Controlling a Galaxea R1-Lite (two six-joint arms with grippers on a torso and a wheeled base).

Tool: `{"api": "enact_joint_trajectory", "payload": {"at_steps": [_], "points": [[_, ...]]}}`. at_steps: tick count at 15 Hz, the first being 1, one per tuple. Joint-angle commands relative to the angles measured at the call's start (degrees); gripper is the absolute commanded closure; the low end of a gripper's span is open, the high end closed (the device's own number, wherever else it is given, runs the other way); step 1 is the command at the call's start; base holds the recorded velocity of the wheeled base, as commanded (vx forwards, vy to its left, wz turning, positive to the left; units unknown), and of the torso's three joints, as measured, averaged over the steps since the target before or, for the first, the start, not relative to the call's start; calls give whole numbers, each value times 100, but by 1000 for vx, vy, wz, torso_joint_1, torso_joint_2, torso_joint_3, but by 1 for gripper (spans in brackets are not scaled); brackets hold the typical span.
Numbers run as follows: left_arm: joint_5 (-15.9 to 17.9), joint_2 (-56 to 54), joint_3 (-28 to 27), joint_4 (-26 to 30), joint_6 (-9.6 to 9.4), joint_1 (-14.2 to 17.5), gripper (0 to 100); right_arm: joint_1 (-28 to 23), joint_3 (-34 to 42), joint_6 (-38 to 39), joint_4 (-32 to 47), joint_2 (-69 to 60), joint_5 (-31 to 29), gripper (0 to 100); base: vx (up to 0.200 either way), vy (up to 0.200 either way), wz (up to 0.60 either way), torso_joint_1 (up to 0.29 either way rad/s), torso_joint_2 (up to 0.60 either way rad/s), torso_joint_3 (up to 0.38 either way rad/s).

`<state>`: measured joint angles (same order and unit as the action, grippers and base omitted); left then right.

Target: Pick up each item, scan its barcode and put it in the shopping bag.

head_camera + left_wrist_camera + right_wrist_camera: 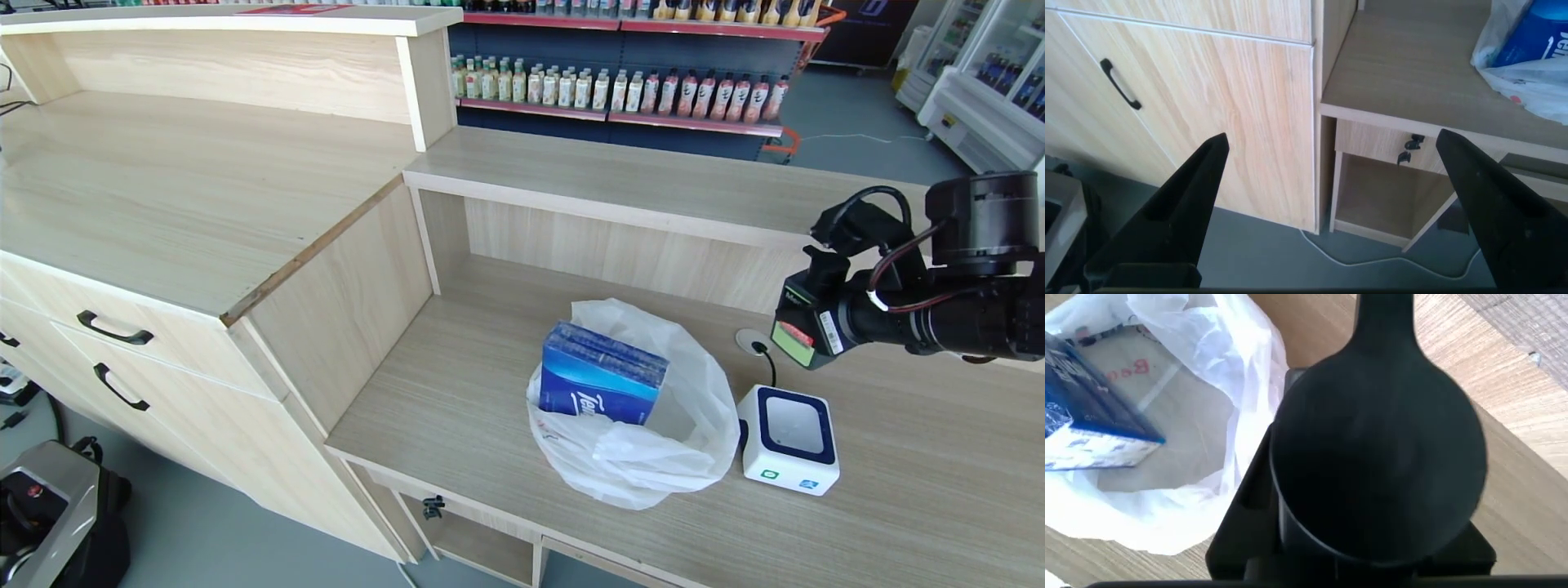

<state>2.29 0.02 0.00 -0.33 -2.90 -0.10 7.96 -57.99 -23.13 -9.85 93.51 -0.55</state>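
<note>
Overhead, blue box (600, 376) in shopping bag (704, 385) beside scanner (790, 441), wrist-side, left end effector (1333, 137) spread apart.

- We see a blue tissue pack (602, 374) with white script on its side.
- The shopping bag (702, 384) is translucent white, with small red print.
- The barcode scanner (790, 439) is white, with a navy frame round a grey window.
- The counter (457, 384) is pale wood grain, and the drawer handles (114, 331) on the left are black.
- The far shelves (620, 117) have red edges on dark blue backing.
- The left gripper (1333, 137) has black fingers (1176, 212).
</note>
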Motion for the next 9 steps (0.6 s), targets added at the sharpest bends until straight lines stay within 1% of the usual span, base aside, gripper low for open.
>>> {"api": "enact_joint_trajectory", "payload": {"at_steps": [1, 5, 9], "points": [[-1, -2, 0, -2, 0, 1, 0, 21, 51, -236, -8, -26, 2, 100, 0, 0, 0, 0, 0, 0], [-1, -2, 0, -2, 0, 1, 0, 21, 95, -351, -26, -35, 2, 100, 0, 0, 0, 0, 0, 0], [-1, -2, 0, -2, 0, 1, 0, 21, 77, -351, -35, -17, 11, 100, 0, 0, 600, 1, 1, 6]]}}
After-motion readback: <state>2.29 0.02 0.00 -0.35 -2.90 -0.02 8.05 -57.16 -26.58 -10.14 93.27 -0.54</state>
